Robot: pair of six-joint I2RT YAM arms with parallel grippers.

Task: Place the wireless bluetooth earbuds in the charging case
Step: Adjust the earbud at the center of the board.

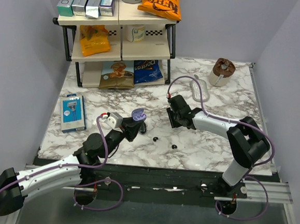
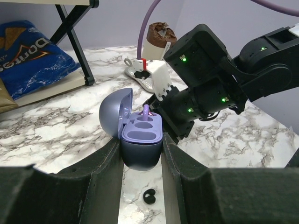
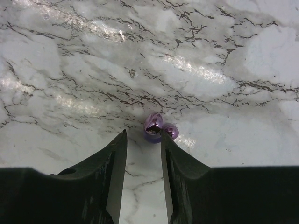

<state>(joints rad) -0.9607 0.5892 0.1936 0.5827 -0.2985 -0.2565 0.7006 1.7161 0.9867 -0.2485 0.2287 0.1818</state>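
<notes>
My left gripper (image 1: 134, 123) is shut on the purple charging case (image 1: 138, 114), held high above the table. In the left wrist view the case (image 2: 141, 144) sits between my fingers (image 2: 105, 172) with its lid open to the left and both sockets empty. Two tiny black earbuds (image 1: 155, 139) (image 1: 174, 146) lie on the marble to the right of the case. One earbud (image 2: 149, 198) shows on the table under the held case. My right gripper (image 1: 171, 119) is open and empty just beyond the case; in its wrist view (image 3: 141, 140) it hovers low over marble with two small purple bits on it.
Two small glossy purple bits (image 3: 157, 127) lie on the table at my right gripper's right fingertip. A snack shelf (image 1: 119, 42) stands at the back left. A blue box (image 1: 73, 114) lies at the left and a brown-topped cup (image 1: 222, 72) at the back right.
</notes>
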